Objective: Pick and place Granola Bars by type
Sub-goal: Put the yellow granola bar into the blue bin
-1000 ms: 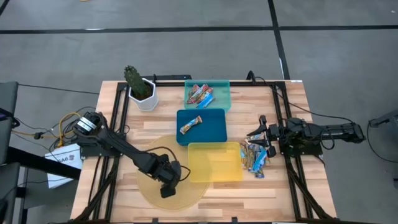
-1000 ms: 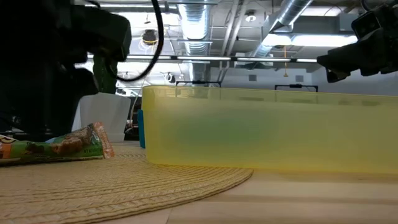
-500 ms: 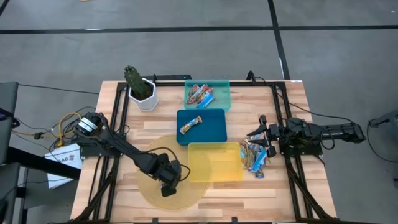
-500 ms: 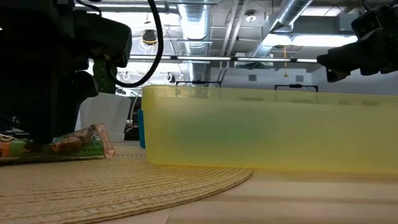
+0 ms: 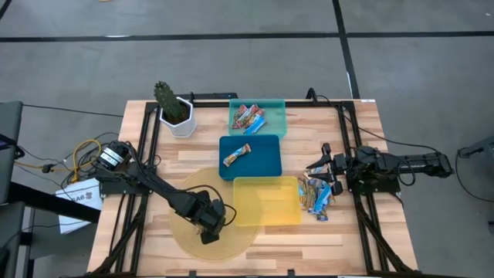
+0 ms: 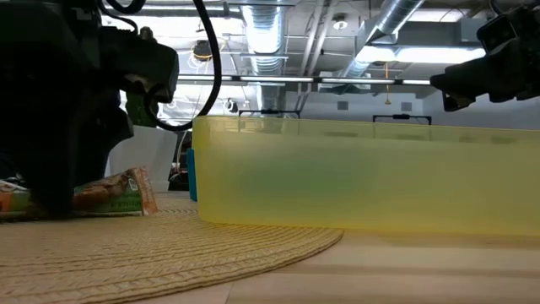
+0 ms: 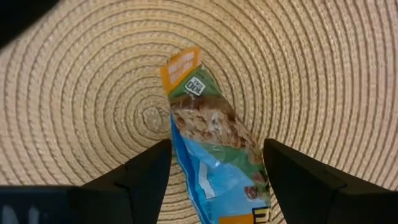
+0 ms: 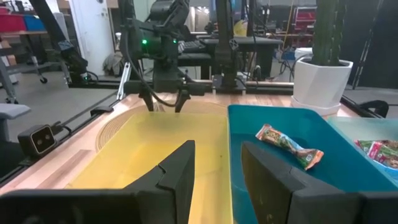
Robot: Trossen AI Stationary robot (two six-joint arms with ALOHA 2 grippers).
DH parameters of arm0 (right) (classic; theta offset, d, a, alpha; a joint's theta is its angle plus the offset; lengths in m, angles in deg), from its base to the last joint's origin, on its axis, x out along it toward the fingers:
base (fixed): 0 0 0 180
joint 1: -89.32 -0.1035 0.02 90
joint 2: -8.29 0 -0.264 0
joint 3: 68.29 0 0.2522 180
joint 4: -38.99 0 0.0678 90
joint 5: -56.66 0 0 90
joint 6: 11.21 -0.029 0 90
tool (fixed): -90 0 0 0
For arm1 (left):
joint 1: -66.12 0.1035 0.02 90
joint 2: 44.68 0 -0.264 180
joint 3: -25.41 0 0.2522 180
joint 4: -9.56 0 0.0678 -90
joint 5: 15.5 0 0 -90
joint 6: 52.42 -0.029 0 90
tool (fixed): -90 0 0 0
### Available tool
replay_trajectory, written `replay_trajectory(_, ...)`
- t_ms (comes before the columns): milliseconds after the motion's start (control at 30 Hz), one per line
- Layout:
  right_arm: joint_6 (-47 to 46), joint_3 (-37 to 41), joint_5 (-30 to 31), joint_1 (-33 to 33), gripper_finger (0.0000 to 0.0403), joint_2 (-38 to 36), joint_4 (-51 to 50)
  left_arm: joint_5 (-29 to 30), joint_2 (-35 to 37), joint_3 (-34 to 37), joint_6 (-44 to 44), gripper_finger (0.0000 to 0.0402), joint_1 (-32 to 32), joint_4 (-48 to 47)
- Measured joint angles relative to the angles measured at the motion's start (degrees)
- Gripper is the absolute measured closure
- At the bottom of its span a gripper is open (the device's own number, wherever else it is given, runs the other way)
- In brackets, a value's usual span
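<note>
A granola bar (image 7: 211, 149) in a blue and green wrapper with orange ends lies flat on the round woven mat (image 5: 184, 232). In the low view the granola bar (image 6: 110, 194) shows partly behind the left arm. My left gripper (image 7: 216, 148) is open, pointing down over the bar, one finger on each long side. Whether the fingers touch the wrapper, I cannot tell. The left gripper (image 5: 208, 224) stands over the mat, left of the yellow tray (image 5: 266, 202). My right gripper (image 5: 320, 166) waits open at the table's right side, beside a pile of bars (image 5: 316, 193).
A teal tray (image 5: 281, 117) at the far side holds several bars. The blue tray (image 5: 266, 162) holds one bar (image 5: 237, 154). The yellow tray sits close to the left gripper's right. A potted cactus (image 5: 171, 108) stands at the far left. Bare wood lies along the near edge.
My left gripper has come down over the bar on the mat; in the low view the arm now covers more of the wrapper. The bar has stayed in place. The right arm has kept still.
</note>
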Motion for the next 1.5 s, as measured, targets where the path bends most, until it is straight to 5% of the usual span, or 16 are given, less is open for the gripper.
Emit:
replay_trajectory(267,0.0,0.0,0.0,0.0,0.0278,0.0,0.0,1.3,0.0,0.0,-0.2,0.0171,0.0,-1.1)
replay_trajectory(900,0.0,0.0,0.0,0.0,0.0278,0.0,0.0,0.9,0.0,0.0,-2.1,0.0376,-0.4,-1.2)
replay_trajectory(1500,0.0,0.0,0.0,0.0,0.0278,0.0,0.0,2.2,5.1,0.0,-5.4,0.0359,-2.2,-0.6)
